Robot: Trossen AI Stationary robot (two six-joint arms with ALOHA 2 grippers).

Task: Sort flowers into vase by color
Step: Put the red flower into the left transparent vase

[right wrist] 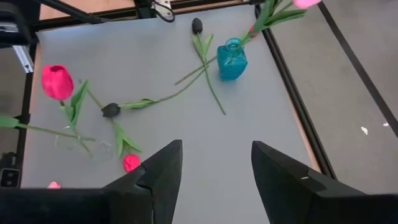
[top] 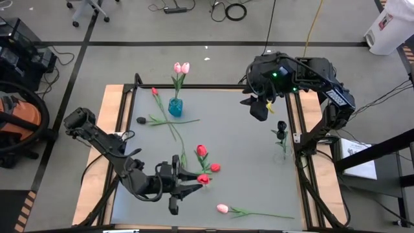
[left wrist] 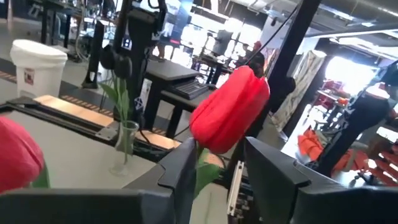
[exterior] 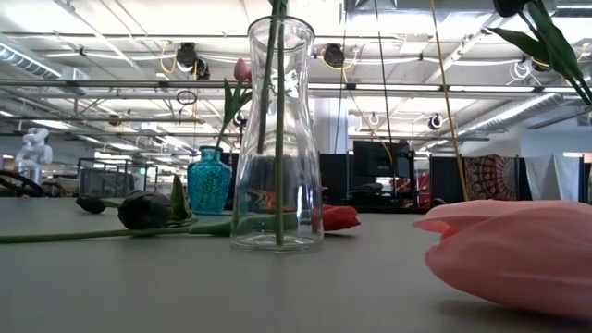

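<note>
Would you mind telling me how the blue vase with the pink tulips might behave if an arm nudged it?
The blue vase looks small and narrow-based, and its pink tulips stand tall and lean sideways, so it would probably tip easily. It appears to be glass, so likely slippery and breakable.

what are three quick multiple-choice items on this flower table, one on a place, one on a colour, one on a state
1. Where does the blue vase stand?
A. on the far half of the grey mat
B. at the mat's near edge
C. on the floor

2. What colour are the tulips standing in the blue vase?
A. red
B. black
C. pink

3. How is the right end effector?
A. shut on a black tulip
B. open, holding nothing
C. shut on the blue vase

Key:
1 A, since the high view shows it in the mat's far part, well away from the near edge.
2 C, since two pink heads stand above its neck.
3 B, since the right wrist view shows its fingers spread with only bare mat between them.
</note>
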